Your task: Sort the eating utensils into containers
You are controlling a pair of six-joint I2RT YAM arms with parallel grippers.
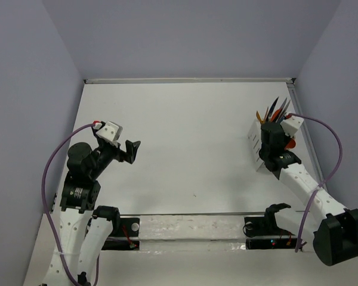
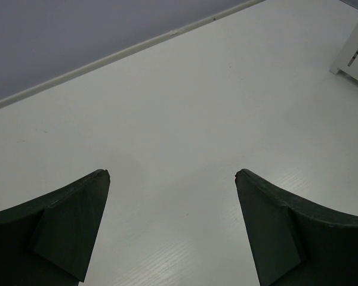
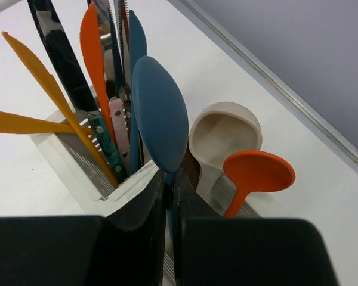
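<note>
The white slotted caddy stands at the right of the table, and a corner of it shows in the left wrist view. My right gripper is shut on the handle of a blue spoon standing in the caddy. Beside it stand a beige spoon and an orange spoon. Another compartment holds several knives: orange, yellow-orange, silver-black. My left gripper is open and empty above bare table at the left.
The table's right edge rail runs close behind the caddy. Grey walls enclose the table on three sides. A metal strip with both arm bases lies along the near edge.
</note>
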